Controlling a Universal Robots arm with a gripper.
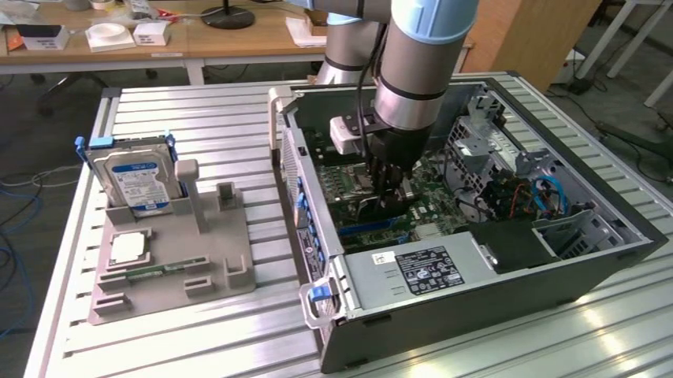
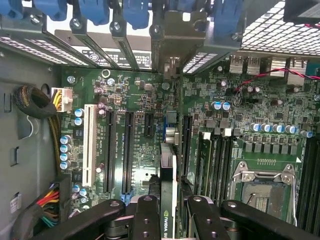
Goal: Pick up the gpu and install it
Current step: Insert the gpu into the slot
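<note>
My gripper [image 1: 390,179] is down inside the open computer case [image 1: 589,260], over the green motherboard [image 1: 352,201]. It is shut on the gpu [image 2: 168,175], a thin black card seen edge-on between the two black fingers [image 2: 145,217]. The card's metal bracket [image 2: 172,40] points toward the case's rear slot openings. The card stands upright just above the motherboard [image 2: 240,100], in line with the long black expansion slots [image 2: 128,150]. Whether its edge touches a slot is hidden. In the exterior view the gpu [image 1: 385,208] shows as a dark sliver below the fingers.
A grey parts holder [image 1: 173,260] on the slatted table holds a silver hard drive [image 1: 135,183], a processor chip [image 1: 128,248] and a green memory stick [image 1: 158,272]. Inside the case are the power supply [image 1: 421,272], the CPU socket [image 2: 262,190], cable bundles [image 2: 37,100] and blue slot latches [image 2: 95,10].
</note>
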